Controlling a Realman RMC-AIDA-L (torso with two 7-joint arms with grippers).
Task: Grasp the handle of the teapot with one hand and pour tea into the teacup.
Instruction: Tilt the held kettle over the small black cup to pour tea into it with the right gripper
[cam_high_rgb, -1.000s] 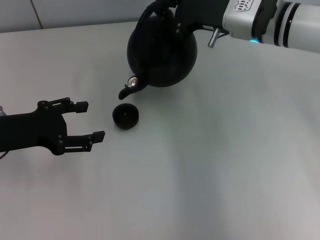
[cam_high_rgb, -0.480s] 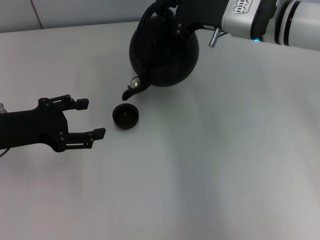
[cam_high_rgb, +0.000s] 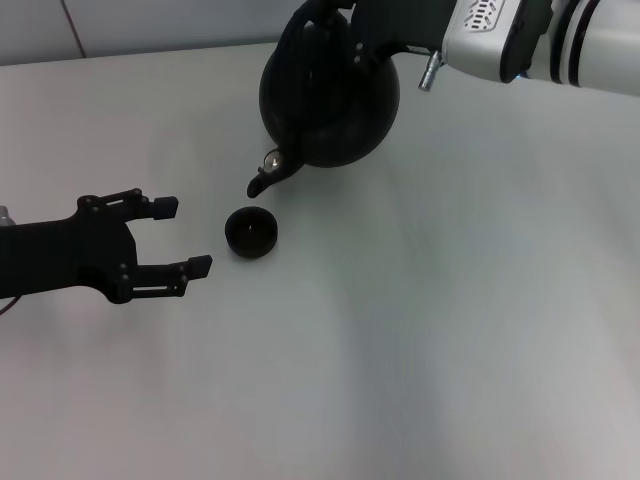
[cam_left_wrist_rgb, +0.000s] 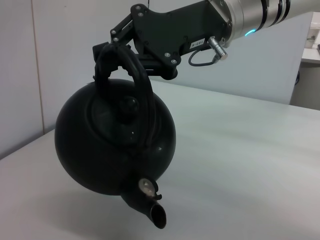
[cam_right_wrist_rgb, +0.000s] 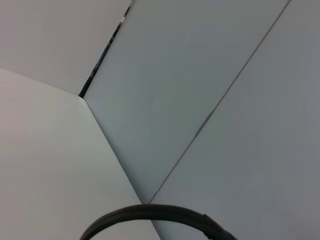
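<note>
Nearest to us, our left gripper hovers low over the pale table, its two black fingers spread apart and holding nothing. It points toward the teacup, which sits just beyond its fingertips, apart from them.

The teacup is a tiny black bowl standing upright on the table. We cannot tell whether any tea is in it, and no stream shows.

Farther off, the teapot hangs in the air, tipped forward. Its spout points down and toward the teacup; the spout tip sits just behind and above the cup's rim, near but not touching. We judge the pour depends on keeping that tip over the cup's mouth.

Farthest away, our right gripper is clamped on the top of the arched handle, carrying the whole pot.

We count one teapot, one teacup, one handle and two grippers. The right arm is doing the pouring.
</note>
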